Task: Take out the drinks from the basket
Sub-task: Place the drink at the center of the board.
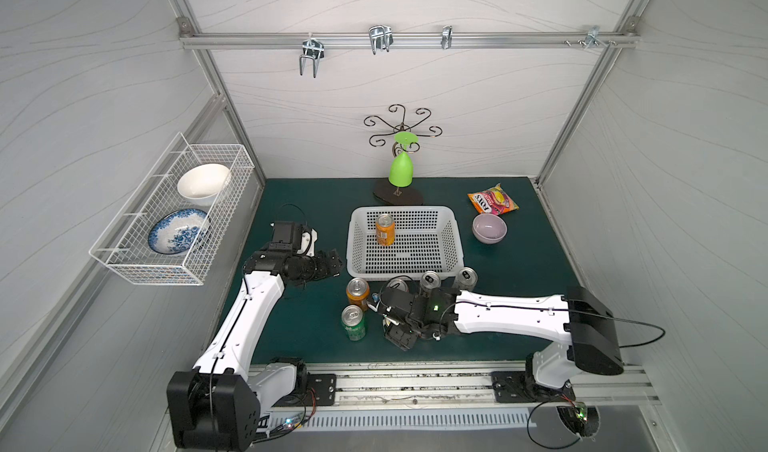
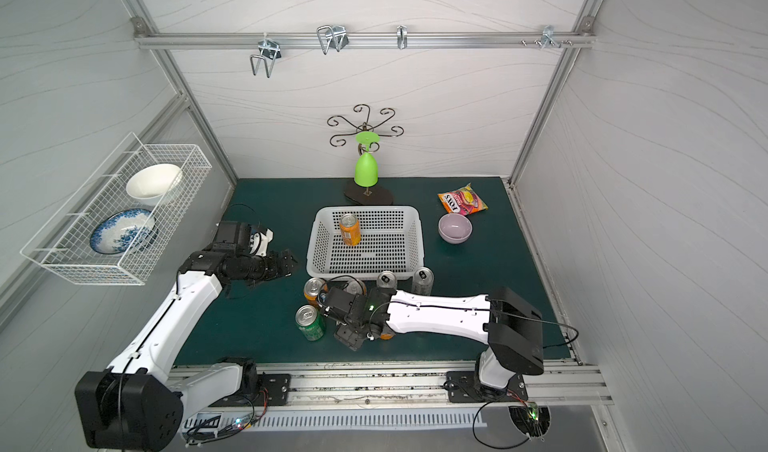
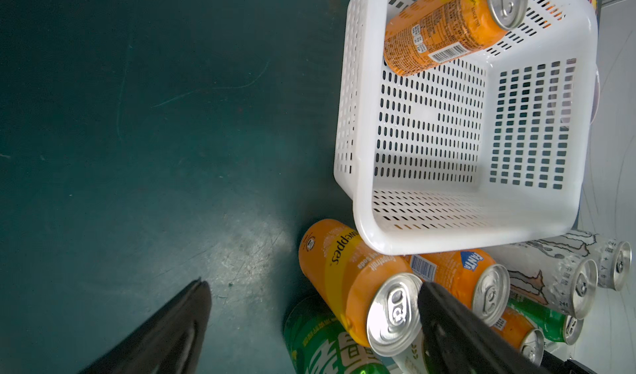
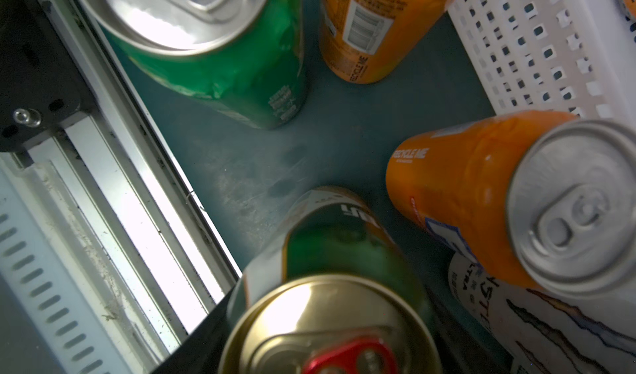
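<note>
The white basket [image 1: 407, 273] [image 2: 365, 209] [image 3: 447, 243] [image 4: 550, 45] sits mid-table with one orange can [image 1: 385, 230] [image 2: 350, 230] [image 3: 447, 28] upright inside. Several drinks stand in front of it, among them an orange can [image 1: 358, 292], a green can [image 1: 353, 323] [image 4: 213, 45] and two slim silver cans [image 1: 430, 281] [image 1: 466, 278]. My left gripper [image 1: 334, 262] [image 2: 289, 262] [image 3: 315, 288] hovers open left of the basket, holding nothing. My right gripper [image 1: 397, 337] [image 2: 351, 337] is low at the front, shut on a dark green gold-topped can [image 4: 327, 251]. In both top views the gripper hides that can.
A snack packet [image 1: 493, 198] and a lilac bowl [image 1: 489, 228] lie right of the basket. A stand with a green cup [image 1: 400, 171] is behind it. A wire rack [image 1: 174, 221] with bowls hangs on the left wall. The metal rail [image 1: 415, 383] runs along the front edge.
</note>
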Controlling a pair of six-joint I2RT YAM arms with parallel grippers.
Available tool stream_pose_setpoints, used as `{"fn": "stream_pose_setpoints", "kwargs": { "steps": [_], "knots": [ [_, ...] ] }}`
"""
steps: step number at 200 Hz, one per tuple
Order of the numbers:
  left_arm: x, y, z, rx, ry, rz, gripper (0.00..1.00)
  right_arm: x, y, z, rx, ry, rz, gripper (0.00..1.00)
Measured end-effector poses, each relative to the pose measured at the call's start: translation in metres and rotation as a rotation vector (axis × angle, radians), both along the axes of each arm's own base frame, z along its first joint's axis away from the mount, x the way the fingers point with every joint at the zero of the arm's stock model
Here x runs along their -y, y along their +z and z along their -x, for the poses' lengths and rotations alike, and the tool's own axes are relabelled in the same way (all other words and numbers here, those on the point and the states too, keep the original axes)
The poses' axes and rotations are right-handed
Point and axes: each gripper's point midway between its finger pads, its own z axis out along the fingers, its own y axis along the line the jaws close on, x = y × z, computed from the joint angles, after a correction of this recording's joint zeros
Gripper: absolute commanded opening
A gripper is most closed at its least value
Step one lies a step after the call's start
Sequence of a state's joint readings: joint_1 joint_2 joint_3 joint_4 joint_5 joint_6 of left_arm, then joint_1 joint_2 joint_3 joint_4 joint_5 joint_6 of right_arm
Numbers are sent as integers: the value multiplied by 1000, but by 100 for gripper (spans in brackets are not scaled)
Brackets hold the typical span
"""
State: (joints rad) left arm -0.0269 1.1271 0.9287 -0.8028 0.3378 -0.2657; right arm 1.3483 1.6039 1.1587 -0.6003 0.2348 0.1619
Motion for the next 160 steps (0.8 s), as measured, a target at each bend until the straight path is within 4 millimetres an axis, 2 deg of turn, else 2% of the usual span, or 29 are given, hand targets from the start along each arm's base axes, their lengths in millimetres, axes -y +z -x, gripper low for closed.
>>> {"fn": "stream_pose_setpoints", "kwargs": {
  "steps": [70, 160],
  "knots": [
    [0, -1, 0, -3, 0, 0, 98, -2, -6, -5, 1, -17, -10, 66],
    [0, -2, 0, -7, 0, 0, 98, -3, -12, -9, -4, -39, -10, 73]
  ]
}}
